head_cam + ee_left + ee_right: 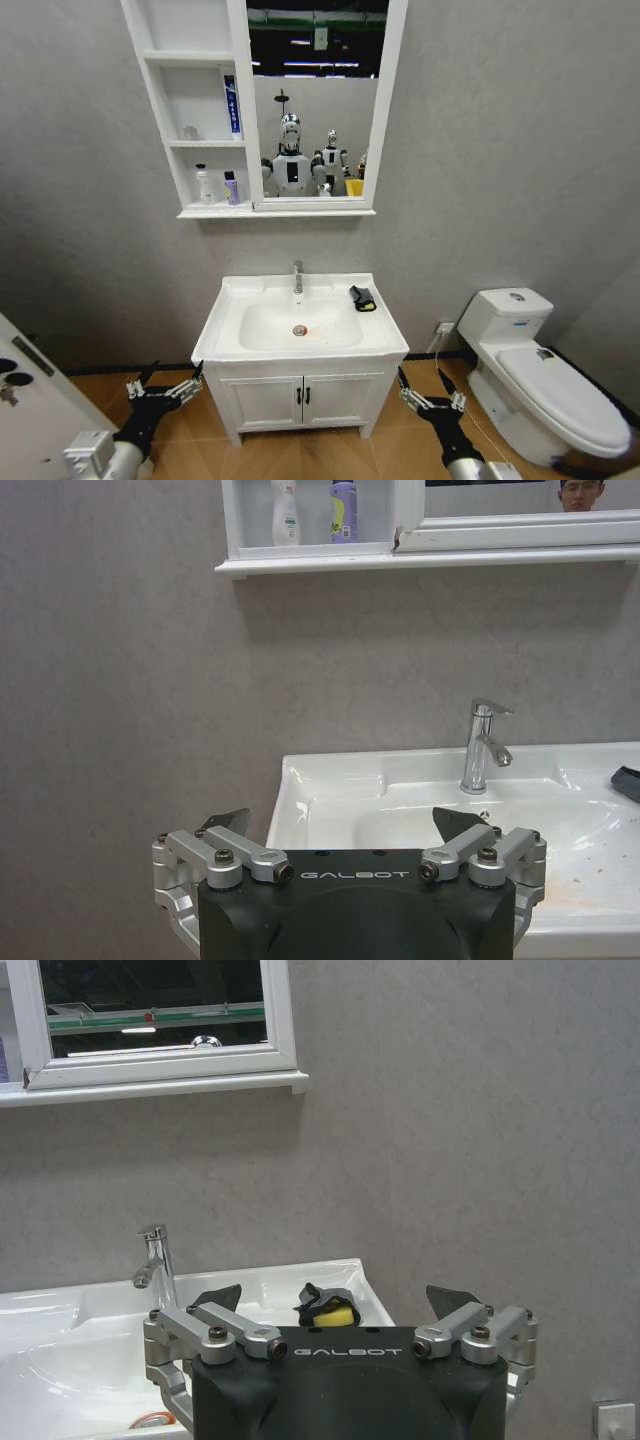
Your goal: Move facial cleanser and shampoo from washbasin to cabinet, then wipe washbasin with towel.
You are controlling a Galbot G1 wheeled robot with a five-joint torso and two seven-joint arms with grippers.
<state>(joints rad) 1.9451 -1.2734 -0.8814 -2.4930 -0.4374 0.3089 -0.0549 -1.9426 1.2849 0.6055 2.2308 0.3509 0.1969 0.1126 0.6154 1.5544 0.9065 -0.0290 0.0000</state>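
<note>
head cam high, looking down from farther back, both wrist cams low, close, facing wall, all sharing the white rectangular ceramic washbasin [300,318] [420,790] [100,1330]

towel [627,781] cut by edge, bottle [204,185] labels unreadable

The right gripper [335,1310] hangs open before the washbasin [60,1360]. The towel [328,1306] lies at the basin's back right corner, apparently bunched, near the tap [155,1260]. The cabinet [160,1070] hangs on the wall above
</note>
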